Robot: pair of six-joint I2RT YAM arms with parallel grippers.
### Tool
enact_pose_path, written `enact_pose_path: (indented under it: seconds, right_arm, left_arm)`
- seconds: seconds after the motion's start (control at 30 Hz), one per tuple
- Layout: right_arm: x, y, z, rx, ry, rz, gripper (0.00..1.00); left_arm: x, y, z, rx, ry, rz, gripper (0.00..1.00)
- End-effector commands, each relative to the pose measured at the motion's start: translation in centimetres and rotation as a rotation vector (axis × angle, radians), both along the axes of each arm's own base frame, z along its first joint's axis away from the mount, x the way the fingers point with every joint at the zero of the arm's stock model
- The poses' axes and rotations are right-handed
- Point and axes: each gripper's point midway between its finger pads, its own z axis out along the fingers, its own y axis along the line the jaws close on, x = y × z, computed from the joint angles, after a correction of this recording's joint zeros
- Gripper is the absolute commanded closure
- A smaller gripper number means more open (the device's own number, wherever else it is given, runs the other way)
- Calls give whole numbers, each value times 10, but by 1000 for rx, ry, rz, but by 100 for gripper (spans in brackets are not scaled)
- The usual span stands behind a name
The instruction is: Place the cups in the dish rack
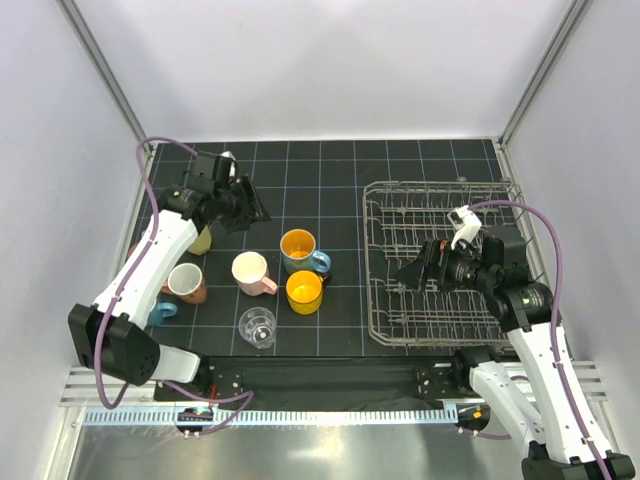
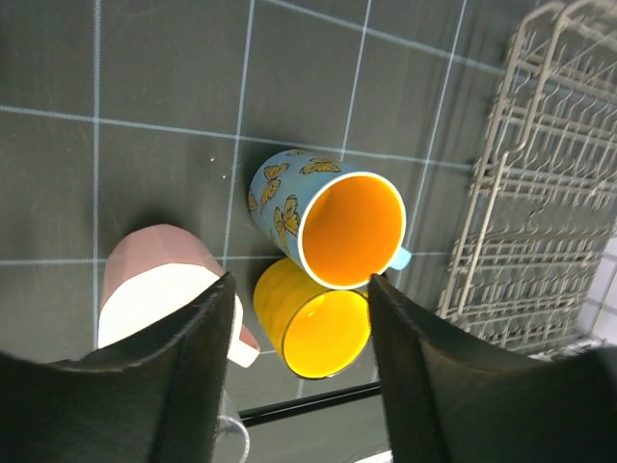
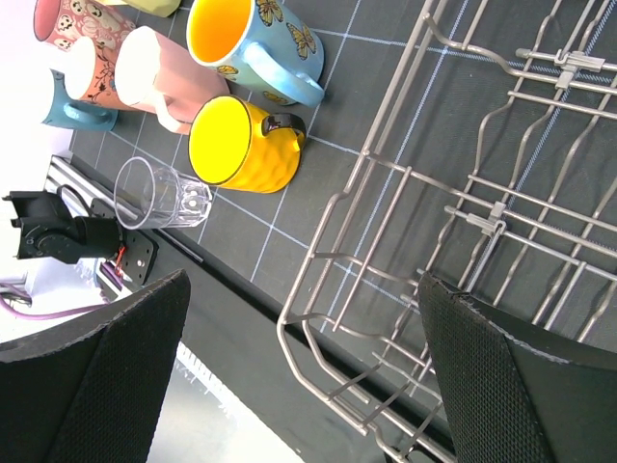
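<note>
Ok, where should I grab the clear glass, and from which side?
Probably across its walls from above: the clear glass stands upright, mouth up, has no handle, and touches neither the pink mug nor the yellow mug, leaving both sides free.

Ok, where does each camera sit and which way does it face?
Top external: above and behind the bases, looking down on both arms, cups, dish rack.
Left wrist: wrist-mounted, looking down through the open left tool at butterfly mug and yellow mug.
Right wrist: over the dish rack's corner, facing the cups through the open right tool.
Shared: yellow mug, dish rack.
</note>
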Motion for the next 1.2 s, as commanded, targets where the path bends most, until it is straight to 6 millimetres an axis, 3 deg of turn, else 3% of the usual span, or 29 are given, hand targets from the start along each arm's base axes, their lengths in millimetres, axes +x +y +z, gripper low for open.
enact_pose_path:
  seconds: [0.0, 0.27, 0.47, 0.7, 0.97, 1.17]
  right_arm:
    - [6, 0, 14, -8, -64, 1, 0]
    - [5, 0, 26, 9, -98, -3, 0]
    - [7, 1, 27, 18, -106, -12, 0]
    - [9, -1, 25, 10, -104, -19, 0]
    - [8, -3, 20, -7, -101, -22, 0]
    - [6, 2, 21, 18, -98, 2, 0]
  left_arm:
    - [1, -12, -2, -3, -34, -118, 42]
    - [3, -35, -26, 28, 0, -214, 42]
    - [8, -46, -46, 64, 46, -241, 48]
    - [1, -49, -80, 154, 118, -236, 52]
    - [6, -50, -92, 174, 137, -218, 57]
    - [5, -50, -109, 202, 177, -208, 67]
